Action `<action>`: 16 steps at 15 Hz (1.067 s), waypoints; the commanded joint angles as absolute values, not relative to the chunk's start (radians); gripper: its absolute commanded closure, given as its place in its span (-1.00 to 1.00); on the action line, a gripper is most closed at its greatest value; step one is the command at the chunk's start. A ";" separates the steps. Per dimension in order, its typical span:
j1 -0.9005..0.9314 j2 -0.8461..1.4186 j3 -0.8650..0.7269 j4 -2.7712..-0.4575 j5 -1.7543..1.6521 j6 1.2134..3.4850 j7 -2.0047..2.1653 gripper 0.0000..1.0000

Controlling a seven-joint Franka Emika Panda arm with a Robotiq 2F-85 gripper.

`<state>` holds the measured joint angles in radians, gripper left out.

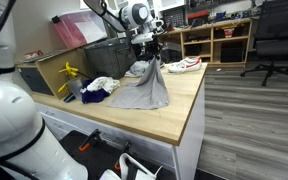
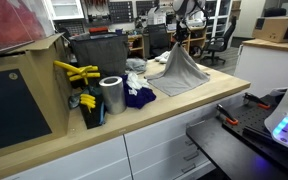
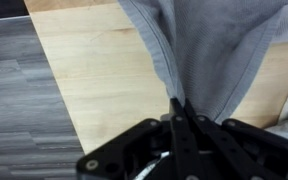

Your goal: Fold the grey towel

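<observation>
Since the gripper (image 3: pixel 176 108) is clamped shut on the grey towel (image 3: pixel 209 50), cloth trailing toward 1 o'clock in wrist view, carry it low. Release once edges align.

silver can (image 2: pixel 111 96) beside yellow tools (image 2: pixel 76 72)

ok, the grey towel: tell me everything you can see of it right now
The grey towel is plain light grey, thin soft fabric, with no pattern. The gripper is shut on one spot and holds that part up, so the towel hangs as a tent-like cone with long folds running down. Its lower edges lie spread on the light wooden worktop. It is not folded yet.
</observation>
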<state>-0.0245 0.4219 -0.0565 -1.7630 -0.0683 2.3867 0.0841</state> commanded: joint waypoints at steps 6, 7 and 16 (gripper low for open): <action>-0.004 0.395 -0.069 -1.820 -0.108 2.303 0.092 0.98; 0.000 0.388 -0.068 -1.842 -0.112 2.292 0.093 0.98; 0.034 0.295 -0.045 -2.058 -0.124 2.236 0.074 0.98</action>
<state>0.0254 0.3790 -0.0550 -1.9590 -0.1015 2.2711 0.0818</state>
